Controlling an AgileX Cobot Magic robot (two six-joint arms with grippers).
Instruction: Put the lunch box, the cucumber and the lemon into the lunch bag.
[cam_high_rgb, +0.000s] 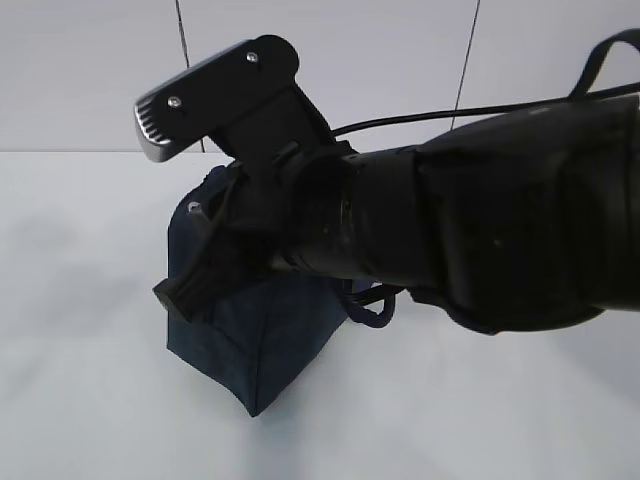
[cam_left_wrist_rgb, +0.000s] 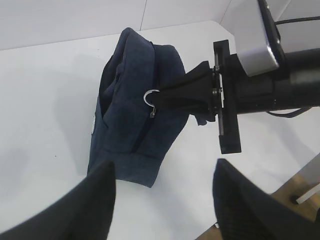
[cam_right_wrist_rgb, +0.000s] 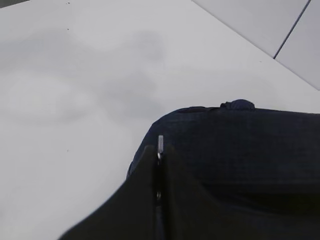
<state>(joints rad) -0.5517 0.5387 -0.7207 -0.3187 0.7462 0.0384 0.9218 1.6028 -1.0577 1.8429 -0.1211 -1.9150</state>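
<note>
Pinching the ring pull (cam_left_wrist_rgb: 151, 98), apparently, right gripper (cam_right_wrist_rgb: 159, 155) on lunch bag (cam_left_wrist_rgb: 132, 115)

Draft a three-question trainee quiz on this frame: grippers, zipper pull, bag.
1. True or false: the right gripper is shut on the ring pull.
2. The left gripper is: A) holding the lunch bag; B) open, apart from it; C) inside it.
3. Fill in: the lunch bag rests on the white ____.

Key: 1 true; 2 B; 3 table.
</note>
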